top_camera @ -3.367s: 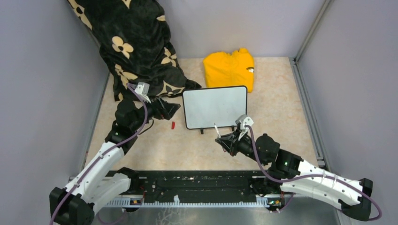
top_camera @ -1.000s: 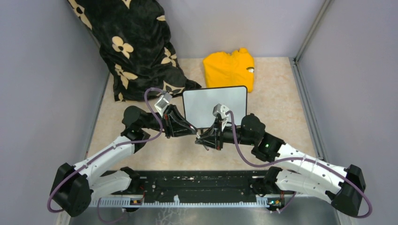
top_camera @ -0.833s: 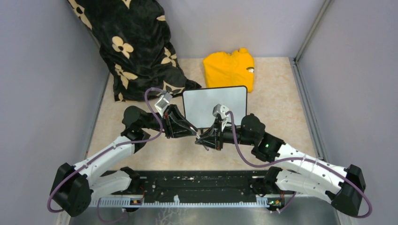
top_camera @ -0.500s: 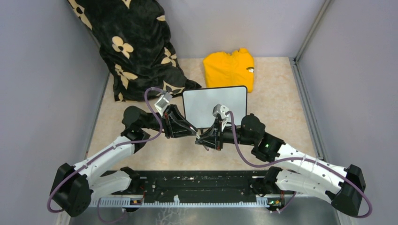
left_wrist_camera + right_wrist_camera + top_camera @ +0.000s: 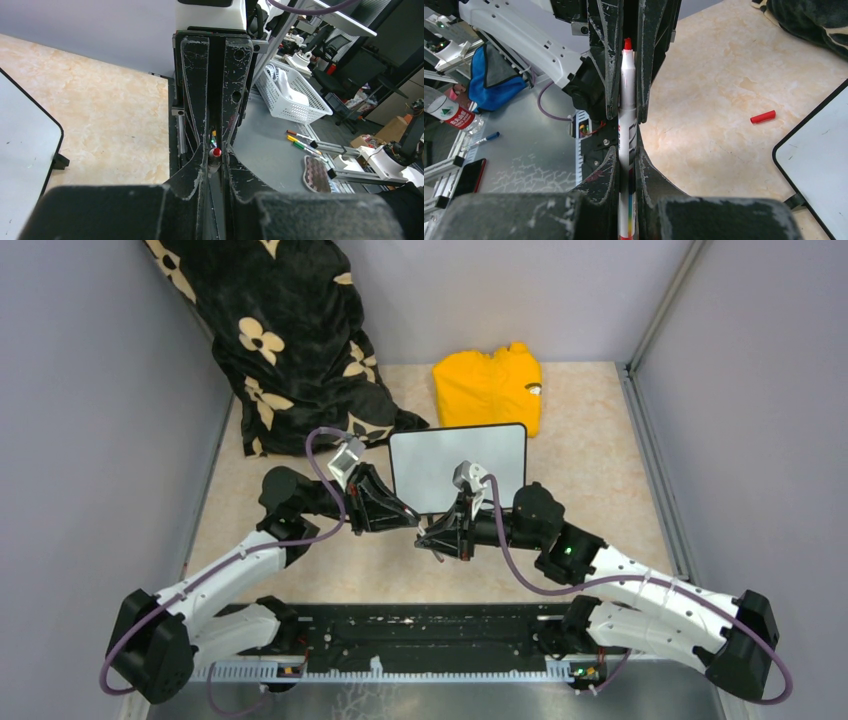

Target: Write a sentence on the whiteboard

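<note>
Beige tabletop (image 5: 600, 490), whiteboard (image 5: 440, 465), uncapped marker (image 5: 628, 100)

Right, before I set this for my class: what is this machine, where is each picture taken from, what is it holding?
Two robot arms, left and right, stand at a table's edge. One picture looks down from above; the other two come from wrist cameras. On the table are a blank whiteboard, a yellow garment, a black flowered cloth and a red cap. The right tool grips an uncapped red-tipped marker; the fingers of the left tool flank its tip, grip unclear.
</note>
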Tool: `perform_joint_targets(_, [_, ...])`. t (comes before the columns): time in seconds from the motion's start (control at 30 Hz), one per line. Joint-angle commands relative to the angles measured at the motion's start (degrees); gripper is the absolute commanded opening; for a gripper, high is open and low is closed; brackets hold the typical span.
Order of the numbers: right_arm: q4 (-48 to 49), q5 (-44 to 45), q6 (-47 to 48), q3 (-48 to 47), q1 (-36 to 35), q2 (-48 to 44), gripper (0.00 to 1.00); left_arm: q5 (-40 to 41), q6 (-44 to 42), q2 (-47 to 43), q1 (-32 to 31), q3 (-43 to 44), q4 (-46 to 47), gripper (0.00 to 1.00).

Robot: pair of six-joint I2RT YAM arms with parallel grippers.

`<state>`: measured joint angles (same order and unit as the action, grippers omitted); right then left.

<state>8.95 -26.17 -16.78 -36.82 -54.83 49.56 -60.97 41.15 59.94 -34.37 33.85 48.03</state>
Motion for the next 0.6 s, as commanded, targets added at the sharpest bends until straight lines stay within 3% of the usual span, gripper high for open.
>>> perform_joint_targets(0.0, [2.63, 0.62, 0.03, -1.54, 0.07, 0.22, 0.0, 0.24, 0.34, -1.6, -0.69, 0.13, 2.56, 0.0])
perform_joint_targets(0.03, [2.57, 0.95, -0.34, -1.63, 0.07, 0.09, 0.02, 0.65, 0.34, -1.77, -0.67, -0.07, 2.59, 0.0])
perform_joint_targets(0.13, [2.36, 2.09, -1.47, -2.25, 0.07, -0.93, 0.36, 3.18, 0.94, -2.0, -0.62, -0.39, 3.36, 0.0])
perform_joint_targets(0.2, [1.87, 3.44, -2.23, -3.26, 0.11, -1.91, 0.5, 4.92, 2.79, -1.78, -0.62, -0.3, 5.93, 0.0])
perform_joint_targets(0.3, [0.98, 7.82, -3.85, -4.54, 0.07, -4.35, 0.56, 9.09, 5.33, -1.81, -0.69, 0.8, 7.69, 0.0])
perform_joint_targets(0.57, [1.6, 16.73, -9.33, -9.17, 0.15, -8.84, 0.59, 28.83, 9.02, -5.7, -0.69, 1.68, 8.92, 0.0])
